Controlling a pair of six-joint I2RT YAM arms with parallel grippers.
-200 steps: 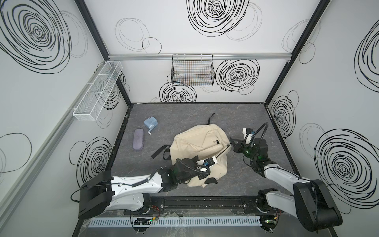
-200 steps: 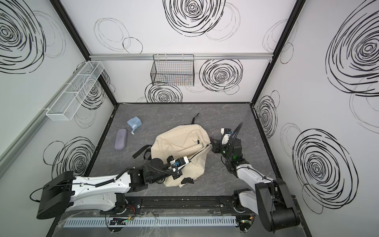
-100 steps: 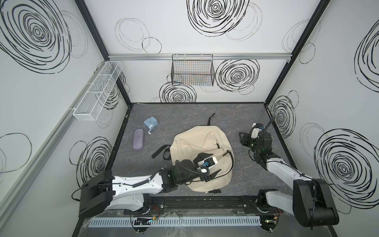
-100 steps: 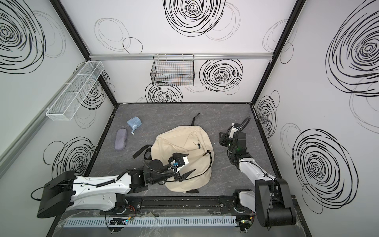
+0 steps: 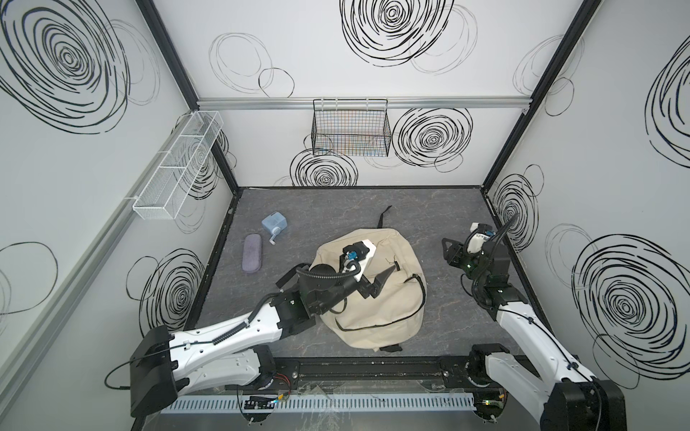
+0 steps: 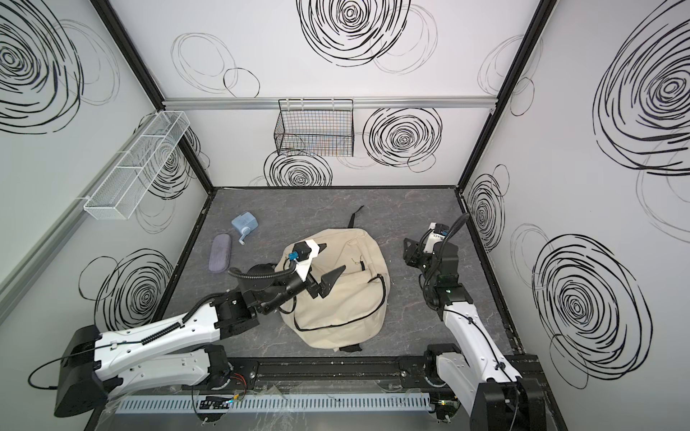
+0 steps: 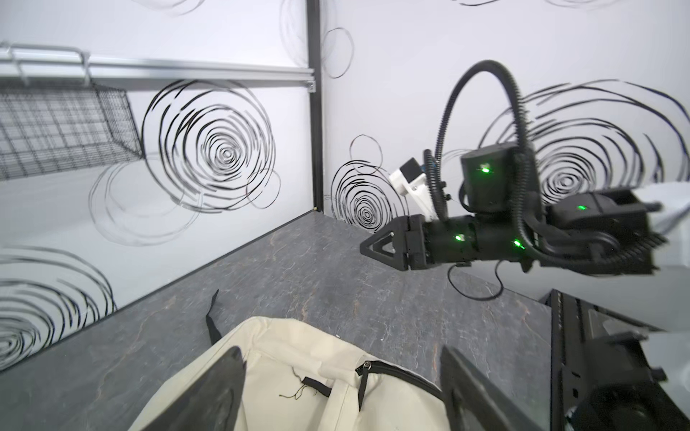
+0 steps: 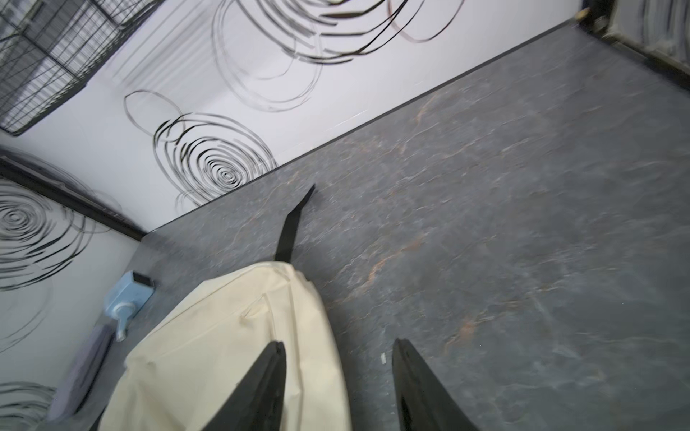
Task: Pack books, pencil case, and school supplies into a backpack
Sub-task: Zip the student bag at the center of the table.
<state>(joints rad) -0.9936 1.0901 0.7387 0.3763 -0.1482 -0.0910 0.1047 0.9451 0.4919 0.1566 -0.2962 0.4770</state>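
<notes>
The cream backpack (image 5: 377,298) (image 6: 343,298) lies flat mid-table, a black zip pull (image 7: 364,380) showing on its top. Above its far half hovers my left gripper (image 5: 382,257) (image 6: 331,258) (image 7: 339,350), jaws wide open and empty. To the backpack's right, clear of it, my right gripper (image 5: 446,248) (image 6: 407,249) (image 8: 338,343) is open and holds nothing. On the table's left lies the purple pencil case (image 5: 252,253) (image 6: 220,254) (image 8: 82,373). Just behind it stands the light blue sharpener (image 5: 273,224) (image 6: 244,224) (image 8: 129,294). The books are out of view.
A black strap (image 5: 384,216) trails from the backpack toward the back wall. A black wire basket (image 5: 351,130) hangs on that wall and a white mesh rack (image 5: 179,168) on the left wall. The arms' black rail (image 5: 373,369) runs along the front edge.
Both grippers have opened and let go of the backpack, which has dropped flat. The left gripper rose toward the bag's far half; the right arm drew back to the right.
</notes>
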